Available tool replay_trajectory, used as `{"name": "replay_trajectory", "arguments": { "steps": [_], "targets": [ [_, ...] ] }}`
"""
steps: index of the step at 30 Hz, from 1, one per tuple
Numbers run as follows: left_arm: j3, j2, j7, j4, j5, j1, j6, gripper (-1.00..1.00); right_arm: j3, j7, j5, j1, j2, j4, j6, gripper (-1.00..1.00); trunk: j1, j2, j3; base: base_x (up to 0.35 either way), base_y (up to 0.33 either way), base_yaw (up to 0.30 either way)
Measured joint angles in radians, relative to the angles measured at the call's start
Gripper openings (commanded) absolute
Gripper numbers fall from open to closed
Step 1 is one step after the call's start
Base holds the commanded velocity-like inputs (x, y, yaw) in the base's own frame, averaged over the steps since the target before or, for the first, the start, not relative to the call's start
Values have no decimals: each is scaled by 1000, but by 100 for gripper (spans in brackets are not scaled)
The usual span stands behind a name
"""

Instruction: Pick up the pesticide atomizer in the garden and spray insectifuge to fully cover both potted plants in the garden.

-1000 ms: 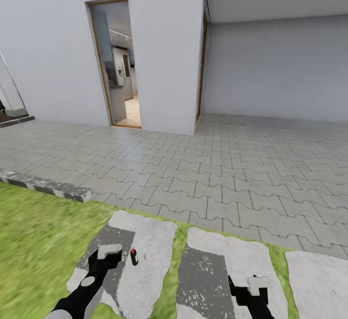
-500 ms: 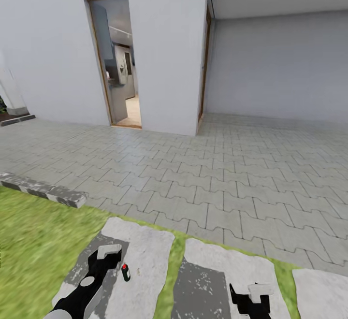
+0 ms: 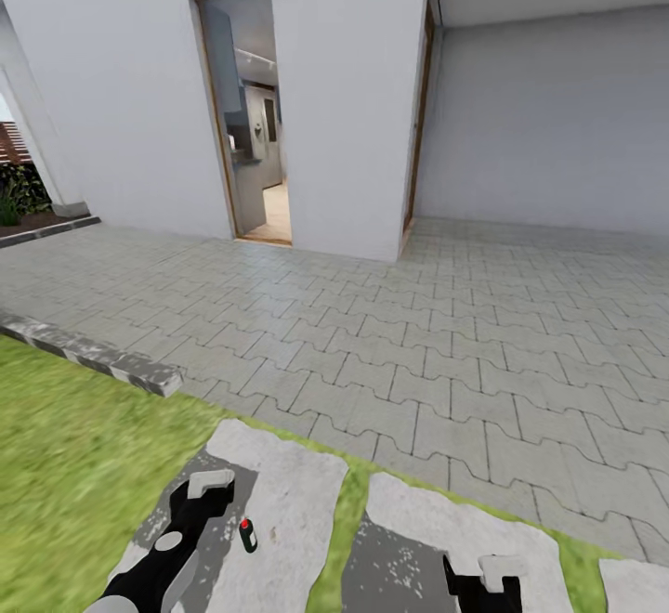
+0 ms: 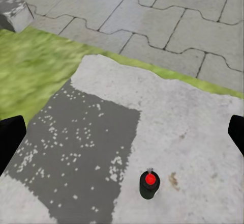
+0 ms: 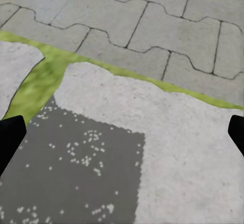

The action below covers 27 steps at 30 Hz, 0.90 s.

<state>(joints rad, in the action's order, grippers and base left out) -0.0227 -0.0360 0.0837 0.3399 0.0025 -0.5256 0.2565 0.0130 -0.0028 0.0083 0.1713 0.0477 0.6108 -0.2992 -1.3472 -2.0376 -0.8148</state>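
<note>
The small dark green, red-capped pesticide atomizer [image 3: 247,535] [image 4: 149,184] is standing upright on a pale grey stepping stone [image 3: 288,502], just beside the left gripper [image 3: 210,485]. Both the left gripper and the right gripper [image 3: 500,570] are hovering with fingers spread wide, holding nothing.

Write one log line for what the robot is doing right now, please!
stage: approach | pesticide atomizer: upright on stepping stone | left claw: open, above it | right claw: open, empty

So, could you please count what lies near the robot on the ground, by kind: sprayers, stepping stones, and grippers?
Sprayers: 1, the pesticide atomizer with a red top, standing on a stone.
Stepping stones: 3, one barely in view.
Grippers: 2, left gripper and right gripper.
Total: 6.
</note>
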Motion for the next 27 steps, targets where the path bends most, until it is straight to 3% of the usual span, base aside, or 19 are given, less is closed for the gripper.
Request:
{"name": "replay_trajectory", "arguments": {
  "steps": [27],
  "targets": [
    [1, -1, -2, -2, 2, -2, -2, 100, 0, 0, 0, 0, 0, -1, 2, 100, -103, -189, -121, 0, 0, 0]
  ]
}}
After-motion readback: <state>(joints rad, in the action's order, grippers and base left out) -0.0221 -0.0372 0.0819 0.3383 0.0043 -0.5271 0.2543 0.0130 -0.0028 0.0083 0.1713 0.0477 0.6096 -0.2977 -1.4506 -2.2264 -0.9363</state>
